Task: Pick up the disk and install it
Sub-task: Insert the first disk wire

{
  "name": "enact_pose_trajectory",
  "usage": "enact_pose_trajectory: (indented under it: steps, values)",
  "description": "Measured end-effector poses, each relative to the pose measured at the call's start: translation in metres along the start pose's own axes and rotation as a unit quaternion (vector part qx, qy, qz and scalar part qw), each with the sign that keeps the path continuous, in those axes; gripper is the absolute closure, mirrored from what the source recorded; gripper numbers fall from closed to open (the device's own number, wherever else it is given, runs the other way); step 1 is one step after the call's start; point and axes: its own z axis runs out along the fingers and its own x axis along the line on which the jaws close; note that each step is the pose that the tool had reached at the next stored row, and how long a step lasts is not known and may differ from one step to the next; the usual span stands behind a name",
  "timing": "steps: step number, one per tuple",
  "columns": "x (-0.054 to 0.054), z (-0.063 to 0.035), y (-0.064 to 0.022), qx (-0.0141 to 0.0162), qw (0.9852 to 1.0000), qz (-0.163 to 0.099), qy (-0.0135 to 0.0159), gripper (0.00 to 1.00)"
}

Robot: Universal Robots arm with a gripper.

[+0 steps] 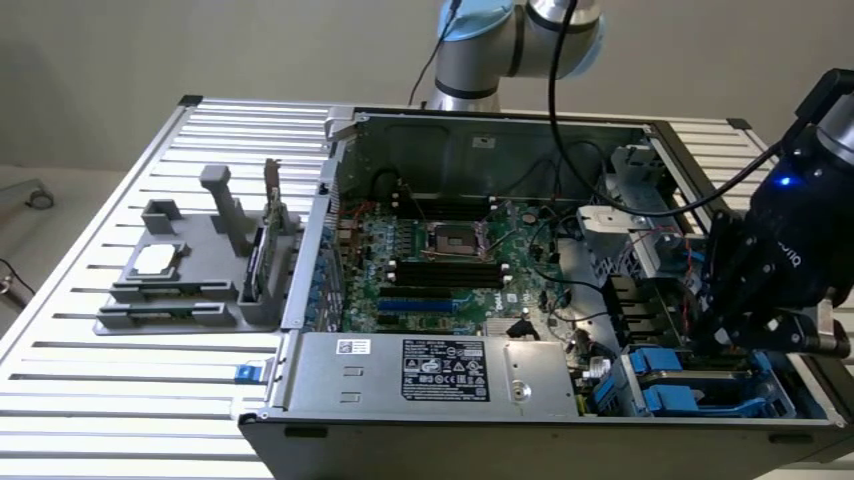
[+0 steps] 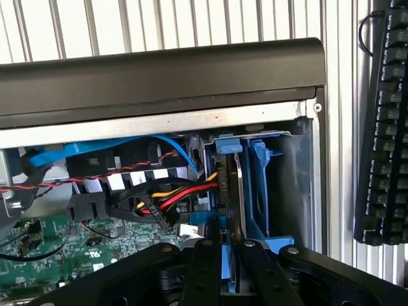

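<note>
1. here the pincer (image 2: 231, 255) is clamped on the disk (image 2: 231, 191), which stands on edge in its blue frame.
2. the disk sits partly down in the blue cage (image 2: 261, 191), at the case (image 1: 534, 440) corner on the exterior view's right.
3. red, yellow and black wires (image 2: 172, 194) lie just beside it.
4. a keyboard (image 2: 382, 127) rests on the worktop (image 1: 107, 400), outside the case.

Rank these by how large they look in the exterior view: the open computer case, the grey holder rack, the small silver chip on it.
1. Computer case
2. Grey holder rack
3. Silver chip
No two look alike in size.
</note>
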Motion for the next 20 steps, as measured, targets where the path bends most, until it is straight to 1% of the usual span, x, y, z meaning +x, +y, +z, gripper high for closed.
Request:
enact_pose_trajectory:
  steps: [2,4,8,10,13,17,20]
  values:
    - [-0.001,0.0004,-0.0026,-0.007,1.0,0.0,0.003,0.84]
    - [-0.002,0.0005,-0.006,-0.012,0.9999,0.001,0.0056,0.84]
    - [-0.006,0.0012,-0.0145,-0.02,0.9998,0.001,0.0092,0.84]
    - [-0.007,0.0013,-0.016,-0.0233,0.9997,0.001,0.01,0.84]
    - [-0.007,0.0012,-0.0167,-0.0297,0.9995,0.001,0.0112,0.84]
    - [-0.007,0.0013,-0.0188,-0.0424,0.999,0.001,0.0141,0.84]
    - [-0.008,0.0014,-0.0205,-0.0519,0.9985,0.001,0.0177,0.84]
